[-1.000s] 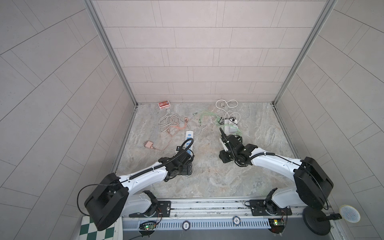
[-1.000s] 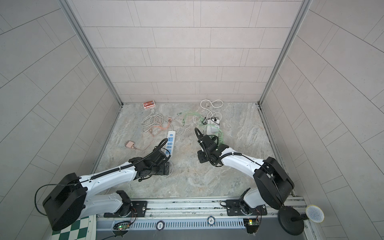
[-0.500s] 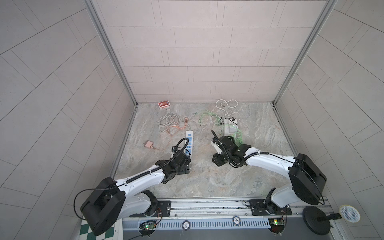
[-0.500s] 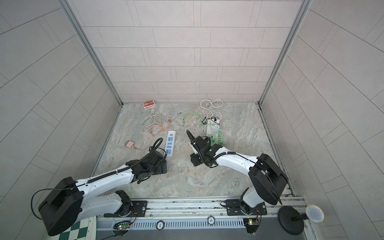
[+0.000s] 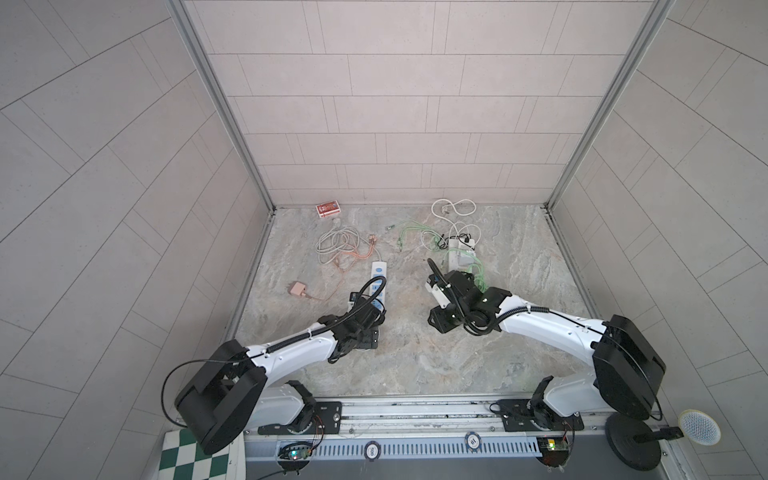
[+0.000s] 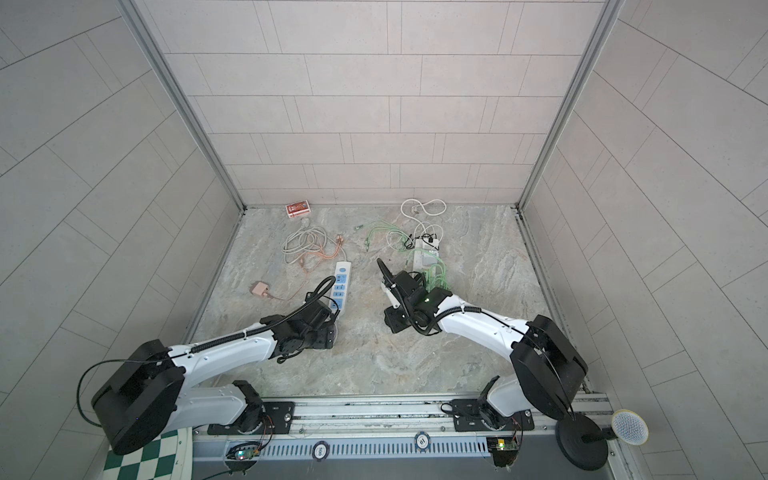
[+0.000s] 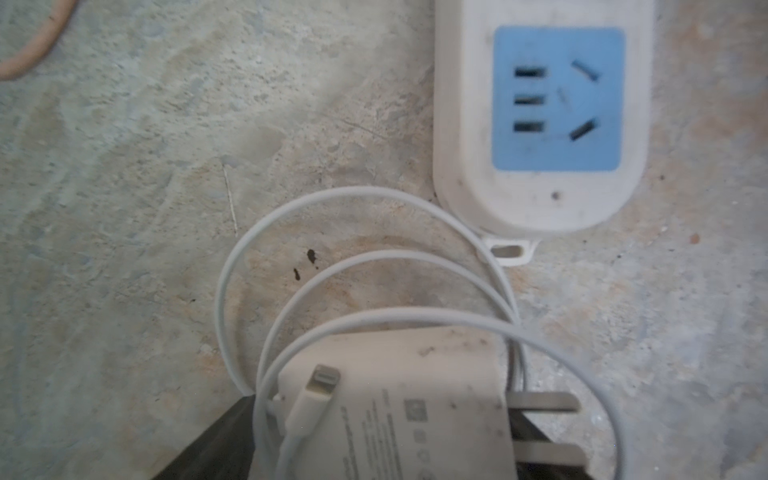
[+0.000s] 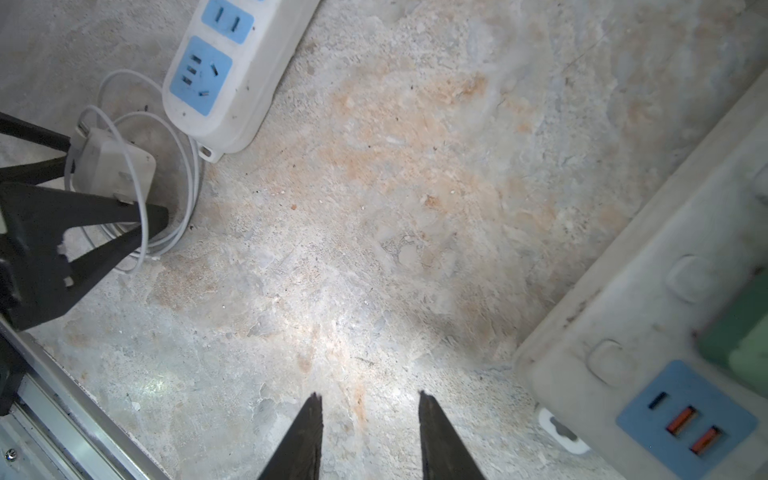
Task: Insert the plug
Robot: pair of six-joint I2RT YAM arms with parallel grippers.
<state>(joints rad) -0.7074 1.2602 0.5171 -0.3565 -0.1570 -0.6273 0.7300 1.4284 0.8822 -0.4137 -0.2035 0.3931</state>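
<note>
- Grasp step: left fingers [image 8: 41,216] straddled charger plug [image 7: 395,395] beside power strip [image 7: 540,199]; couldn't tell if clamped.
- Right fingers [image 8: 303,440] parted, empty.
- Next, probably: lift, align prongs [image 7: 540,403] to socket [image 7: 557,99].

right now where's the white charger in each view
both top views: not discernible, under the wrist of the left arm
left wrist: white charger close up, cable looped over it
right wrist: between the fingers of the left end effector
shared landmark: white power strip, its end beside the charger
</note>
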